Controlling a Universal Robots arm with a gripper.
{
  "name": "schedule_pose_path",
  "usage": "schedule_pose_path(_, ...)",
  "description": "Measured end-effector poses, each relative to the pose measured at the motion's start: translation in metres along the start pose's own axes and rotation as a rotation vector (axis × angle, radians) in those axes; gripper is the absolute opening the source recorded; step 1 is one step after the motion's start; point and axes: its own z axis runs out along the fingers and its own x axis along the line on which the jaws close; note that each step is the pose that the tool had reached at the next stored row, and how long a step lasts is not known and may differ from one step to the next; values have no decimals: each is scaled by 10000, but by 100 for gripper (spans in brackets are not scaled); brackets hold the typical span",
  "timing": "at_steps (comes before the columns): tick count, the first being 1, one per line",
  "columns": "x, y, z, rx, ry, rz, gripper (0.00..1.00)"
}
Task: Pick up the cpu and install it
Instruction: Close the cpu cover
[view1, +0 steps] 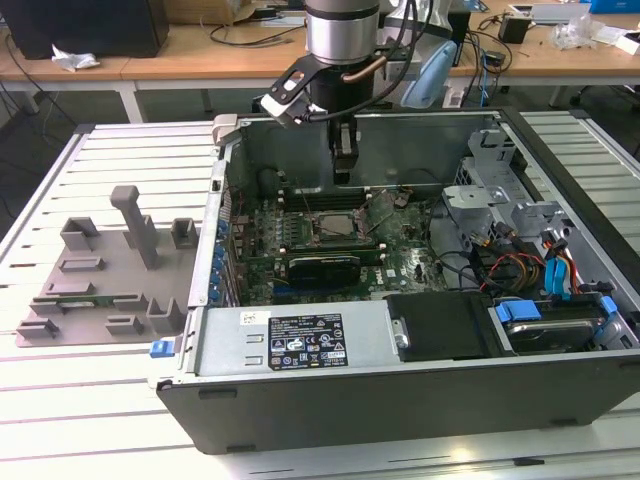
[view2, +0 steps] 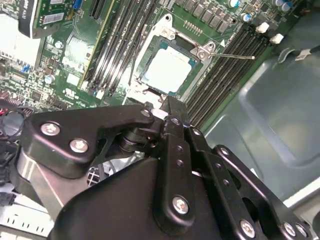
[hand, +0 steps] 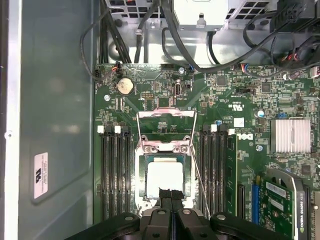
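One grey moulded plastic tray with upright posts (view1: 110, 270) lies well apart from the dark square socket frame with metal edges (hand: 139, 187), off toward the exterior view's left and outside the open grey metal computer case (view1: 300, 400). Seated flat inside that socket frame is the cpu (hand: 164, 176), a small thin square chip with a shiny silver-grey top and pale rim; the hinged metal load plate (hand: 165, 146) stands swung open just beside the frame. The black two-fingered gripper (hand: 169, 194) hangs just above the socket frame's edge, fingers pressed together and holding nothing. I judge the cpu light, stiff and slick on top but delicate underneath, best taken by two opposite edges and kept level. The first wrist view looks straight down on the open plate and the thin lever wire (hand: 200, 186); the exterior view adds the tray and, far from the socket frame toward its right, a drive bay with blue clips (view1: 520, 310).
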Motion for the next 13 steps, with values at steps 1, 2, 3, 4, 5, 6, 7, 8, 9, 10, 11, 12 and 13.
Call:
schedule_pose_path(1,0,0,-1,-1,2,0,11)
schedule_pose_path(2,0,0,-3,1,-1,0,11)
schedule_pose_path(3,0,6,-3,2,-2,-3,11)
schedule_pose_path(4,0,16,-3,2,-3,-2,11)
schedule_pose_path(5,0,32,-3,3,-4,0,11)
schedule_pose_path(6,0,54,-2,3,-3,1,11)
schedule_pose_path(7,0,77,-1,2,-2,0,11)
schedule_pose_path(8,0,121,1,2,-2,-1,11)
schedule_pose_path(9,0,157,3,2,-1,1,11)
schedule_pose_path(10,0,187,4,1,-1,0,11)
schedule_pose_path(11,0,222,5,1,-1,-1,11)
schedule_pose_path(12,0,267,7,1,-1,1,11)
schedule_pose_path(13,0,322,9,1,-1,-1,11)
